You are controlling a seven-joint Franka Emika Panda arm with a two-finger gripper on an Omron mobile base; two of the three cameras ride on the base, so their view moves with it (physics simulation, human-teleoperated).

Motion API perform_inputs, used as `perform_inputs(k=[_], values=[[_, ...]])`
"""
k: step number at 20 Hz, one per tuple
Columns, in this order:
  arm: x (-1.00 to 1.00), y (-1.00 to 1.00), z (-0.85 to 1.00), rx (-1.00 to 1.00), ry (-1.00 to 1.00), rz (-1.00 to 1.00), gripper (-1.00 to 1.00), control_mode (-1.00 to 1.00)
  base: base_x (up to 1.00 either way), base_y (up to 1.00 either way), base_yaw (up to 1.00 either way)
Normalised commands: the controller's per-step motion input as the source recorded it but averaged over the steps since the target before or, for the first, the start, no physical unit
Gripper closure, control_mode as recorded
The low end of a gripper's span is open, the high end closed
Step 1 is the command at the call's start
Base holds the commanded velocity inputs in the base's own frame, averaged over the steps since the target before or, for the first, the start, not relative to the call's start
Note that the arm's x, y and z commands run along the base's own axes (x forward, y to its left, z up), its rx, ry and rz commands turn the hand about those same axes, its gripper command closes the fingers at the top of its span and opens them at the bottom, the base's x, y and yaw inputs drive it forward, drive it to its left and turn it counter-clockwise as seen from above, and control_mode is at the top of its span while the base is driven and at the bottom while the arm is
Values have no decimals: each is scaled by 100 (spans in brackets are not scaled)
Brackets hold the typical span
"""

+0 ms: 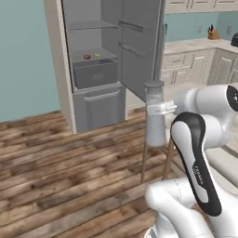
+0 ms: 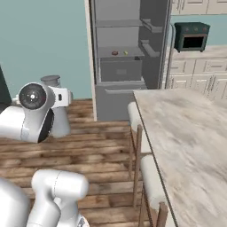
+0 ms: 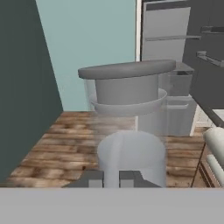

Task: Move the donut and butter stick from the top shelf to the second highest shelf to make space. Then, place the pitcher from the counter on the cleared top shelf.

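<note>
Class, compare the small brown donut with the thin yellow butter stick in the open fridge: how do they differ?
The small brown glazed donut is dark and roundish; the thin yellow butter stick is pale and elongated. From the left base view, the donut lies left of the butter stick. Both rest on the same flat grey shelf above the boxy grey drawer.

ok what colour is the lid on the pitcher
Grey, on the clear pitcher; its lid shows best in the hand view.

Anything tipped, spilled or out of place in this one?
Nothing stands out. The pitcher hangs upright in the pincer, clear of the counter. The donut and butter stick lie side by side on a shelf in the open fridge.
</note>
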Motion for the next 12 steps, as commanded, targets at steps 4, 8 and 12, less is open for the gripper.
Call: perform_inputs(k=[4, 8, 12], values=[[0, 0, 0, 0, 0, 0, 100, 100, 100, 13, -22], [0, 0, 0, 0, 0, 0, 100, 100, 100, 4, -8], [0, 0, 0, 0, 0, 0, 100, 100, 100, 0, 0]])
